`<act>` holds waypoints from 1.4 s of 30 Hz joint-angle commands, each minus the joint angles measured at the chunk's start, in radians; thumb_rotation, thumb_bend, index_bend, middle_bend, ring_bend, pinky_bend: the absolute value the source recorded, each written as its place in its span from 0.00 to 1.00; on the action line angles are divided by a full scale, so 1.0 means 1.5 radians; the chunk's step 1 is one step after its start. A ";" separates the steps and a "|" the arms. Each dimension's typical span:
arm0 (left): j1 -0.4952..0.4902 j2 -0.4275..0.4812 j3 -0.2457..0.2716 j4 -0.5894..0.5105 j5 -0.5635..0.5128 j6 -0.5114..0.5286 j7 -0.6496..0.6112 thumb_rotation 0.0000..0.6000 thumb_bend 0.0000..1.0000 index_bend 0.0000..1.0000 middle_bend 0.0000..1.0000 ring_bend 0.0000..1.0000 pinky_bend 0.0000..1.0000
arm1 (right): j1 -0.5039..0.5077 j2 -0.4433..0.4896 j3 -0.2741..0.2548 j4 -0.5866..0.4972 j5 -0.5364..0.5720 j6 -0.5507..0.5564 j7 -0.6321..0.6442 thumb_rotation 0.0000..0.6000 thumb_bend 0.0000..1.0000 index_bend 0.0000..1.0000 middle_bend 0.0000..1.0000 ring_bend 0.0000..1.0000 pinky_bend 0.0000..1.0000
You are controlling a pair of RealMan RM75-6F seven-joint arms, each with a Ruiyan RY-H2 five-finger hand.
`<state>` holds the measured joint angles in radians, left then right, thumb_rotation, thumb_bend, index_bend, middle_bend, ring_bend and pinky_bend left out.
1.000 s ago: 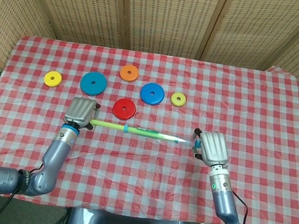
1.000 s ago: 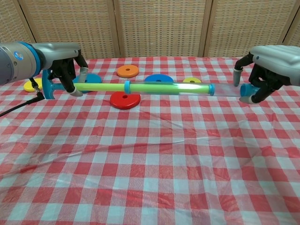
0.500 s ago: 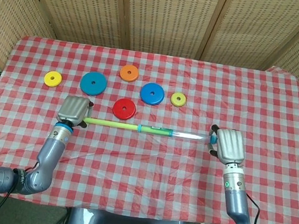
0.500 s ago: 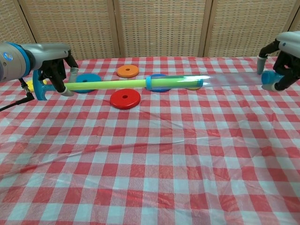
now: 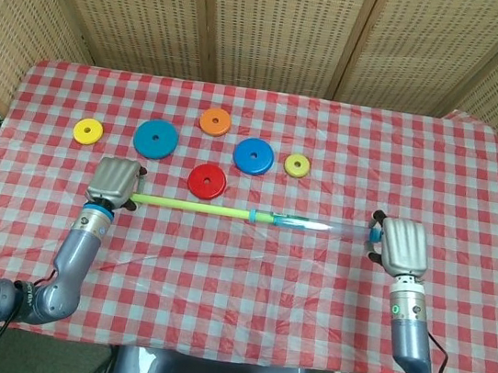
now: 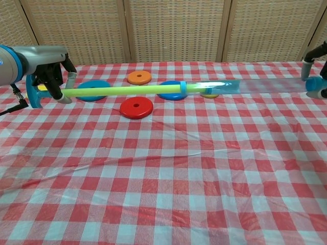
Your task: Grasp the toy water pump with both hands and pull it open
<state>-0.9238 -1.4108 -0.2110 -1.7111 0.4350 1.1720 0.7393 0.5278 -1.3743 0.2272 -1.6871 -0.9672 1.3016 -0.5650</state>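
Currently the toy water pump (image 5: pixel 254 214) is stretched out long, held level above the red-checked tablecloth (image 5: pixel 246 270) between the two hands, running left-right just in front of the red disc (image 5: pixel 206 181). Its lime-green rod (image 6: pixel 117 91) goes from the left hand to a blue collar (image 6: pixel 182 86), then the clear barrel (image 6: pixel 255 86) carries on to the right hand; most of the rod is outside the barrel. Left hand (image 5: pixel 113 182) grips the blue T-handle (image 6: pixel 34 93) at the rod end, fingers wrapped around it. Right hand (image 5: pixel 403 248) grips the blue cap at the barrel's far end; in the chest view only its fingertips (image 6: pixel 308 70) show at the frame edge. Behind the pump on the cloth: large blue disc (image 5: pixel 154 139), orange disc (image 5: pixel 214 121), second blue disc (image 5: pixel 253 156), small yellow disc (image 5: pixel 296 165), and another yellow disc (image 5: pixel 88 131) far left. Wicker screen panels (image 5: pixel 281 24) back the table.
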 commanded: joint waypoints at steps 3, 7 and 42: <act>0.001 -0.002 0.001 0.000 0.004 0.003 0.001 1.00 0.58 0.82 0.99 0.85 0.74 | -0.002 0.003 0.001 0.001 0.001 -0.001 0.003 1.00 0.53 0.63 1.00 1.00 0.64; 0.002 -0.004 0.004 0.003 0.005 0.005 0.006 1.00 0.58 0.83 0.99 0.85 0.74 | -0.004 0.005 0.002 0.004 0.005 -0.002 0.005 1.00 0.53 0.63 1.00 1.00 0.64; -0.003 0.071 0.033 -0.057 -0.037 -0.074 0.033 1.00 0.06 0.16 0.01 0.05 0.08 | -0.009 0.009 -0.007 0.030 0.039 -0.033 -0.013 1.00 0.25 0.13 0.22 0.20 0.11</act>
<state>-0.9240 -1.3148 -0.1682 -1.7828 0.3910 1.0713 0.7855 0.5129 -1.3652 0.2166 -1.6375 -0.9209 1.2610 -0.5763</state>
